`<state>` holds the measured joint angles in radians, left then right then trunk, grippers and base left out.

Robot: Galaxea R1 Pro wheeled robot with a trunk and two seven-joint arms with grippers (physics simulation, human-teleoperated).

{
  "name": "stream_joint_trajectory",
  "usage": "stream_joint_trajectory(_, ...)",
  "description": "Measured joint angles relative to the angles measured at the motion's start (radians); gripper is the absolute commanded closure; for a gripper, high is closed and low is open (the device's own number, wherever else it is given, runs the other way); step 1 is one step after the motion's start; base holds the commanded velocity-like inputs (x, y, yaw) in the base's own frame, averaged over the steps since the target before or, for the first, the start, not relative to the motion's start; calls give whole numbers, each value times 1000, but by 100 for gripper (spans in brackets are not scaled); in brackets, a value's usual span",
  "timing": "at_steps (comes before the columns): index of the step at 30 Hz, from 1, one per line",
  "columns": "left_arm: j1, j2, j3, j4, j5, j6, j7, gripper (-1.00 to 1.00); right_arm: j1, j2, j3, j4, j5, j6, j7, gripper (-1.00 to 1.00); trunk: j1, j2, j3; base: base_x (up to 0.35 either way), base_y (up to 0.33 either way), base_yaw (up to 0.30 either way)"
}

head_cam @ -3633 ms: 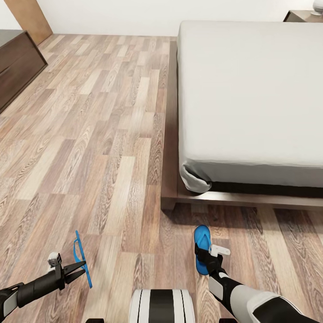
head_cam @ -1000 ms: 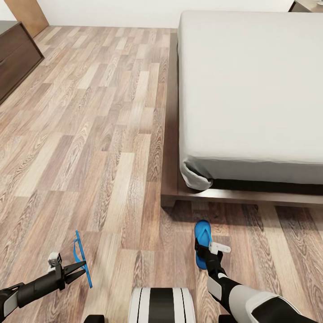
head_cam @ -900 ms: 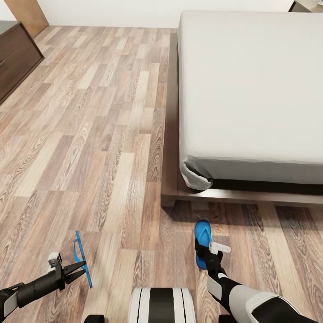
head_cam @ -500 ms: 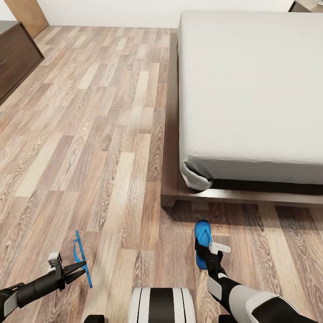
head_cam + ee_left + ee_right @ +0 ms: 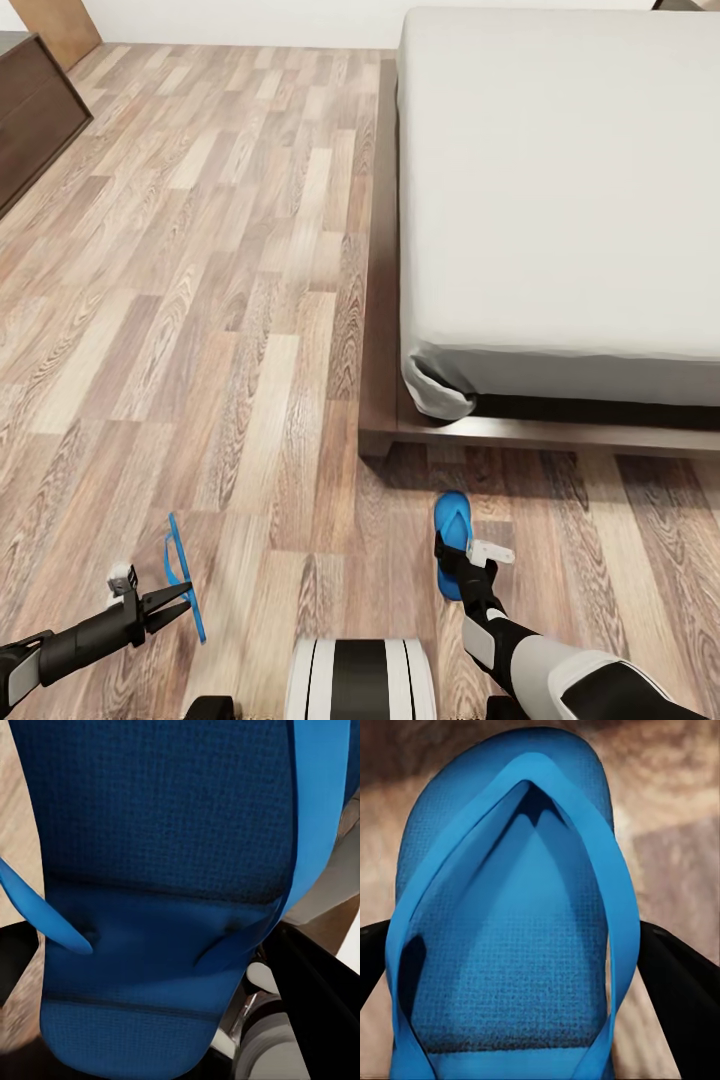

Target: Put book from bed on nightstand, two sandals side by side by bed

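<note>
Head camera looks steeply down over both arms at floor (image 5: 200,300) and the bed's (image 5: 560,200) foot corner. Each wrist camera sits tight against a sandal (image 5: 172,870) (image 5: 510,915), both also seen from the head.

Two bright blue sandals: one sandal (image 5: 184,575) (seen edge-on) in the left gripper (image 5: 178,598), the other sandal (image 5: 452,545) in the right gripper (image 5: 462,572). Two robot arms, each with one gripper. One bed (image 5: 560,190) with a pale mattress. One dark wooden cabinet (image 5: 35,115) at the far left. One wood-plank floor (image 5: 220,300).
</note>
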<state>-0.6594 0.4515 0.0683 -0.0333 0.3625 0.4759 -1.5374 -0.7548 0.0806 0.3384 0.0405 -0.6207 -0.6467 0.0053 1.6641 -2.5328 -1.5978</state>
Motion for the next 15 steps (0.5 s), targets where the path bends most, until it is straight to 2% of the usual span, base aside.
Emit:
stream_joint_trajectory(3,0,0,0,0,0,0,0,100,0,0,0,0,0,0,0,100,1,-1,-12,0,0,0)
stream_joint_trajectory(15,0,0,1,1,1,0,0,100,0,0,1,0,1,0,0,100,1,-1,-12,0,0,0)
